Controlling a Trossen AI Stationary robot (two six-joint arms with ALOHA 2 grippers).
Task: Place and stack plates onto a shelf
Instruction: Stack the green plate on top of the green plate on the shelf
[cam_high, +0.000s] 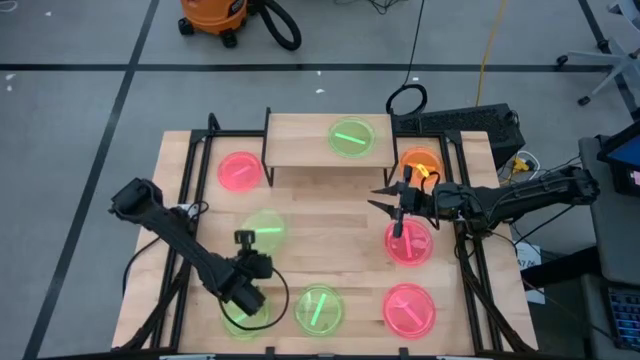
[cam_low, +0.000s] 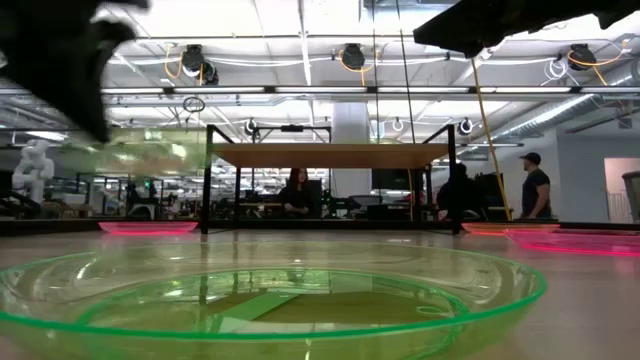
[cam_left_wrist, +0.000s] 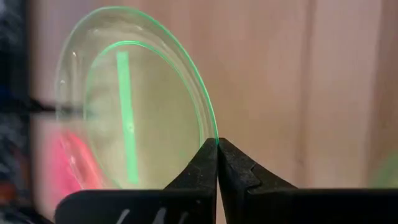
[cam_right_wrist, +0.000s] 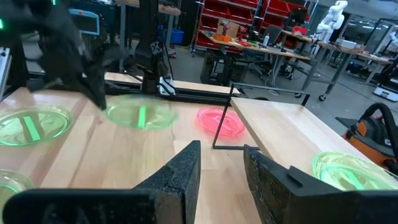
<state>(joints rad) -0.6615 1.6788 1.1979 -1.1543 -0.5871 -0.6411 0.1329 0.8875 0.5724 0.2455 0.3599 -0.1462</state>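
Observation:
My left gripper (cam_high: 246, 238) is shut on a neon green plate (cam_high: 264, 227), which hangs in the air over the table's middle, also seen in the low view (cam_low: 150, 152). The shelf (cam_high: 300, 150), a light-wood board on black legs, stands at the far edge with one green plate (cam_high: 352, 137) lying on it. My right gripper (cam_high: 380, 198) is open and hovers right of centre, just off the far edge of a pink plate (cam_high: 410, 243), touching nothing. In the right wrist view, its fingers (cam_right_wrist: 221, 165) point across the table at the held plate (cam_right_wrist: 140, 116). My left gripper pinches the green plate's rim (cam_left_wrist: 214, 134) between its two fingertips (cam_left_wrist: 202, 163), at the plate's near-left edge. The fingers come slanting down from the near-left side. The plate is lifted clear of the table and sits roughly level, stretching away from the fingers.
On the table lie a pink plate (cam_high: 240, 171) left of the shelf, an orange plate (cam_high: 420, 160) right of it, two green plates (cam_high: 318, 308) (cam_high: 240, 315) and another pink one (cam_high: 410, 308) along the near edge. Black rails (cam_high: 185, 190) run along both sides. People stand beyond the table.

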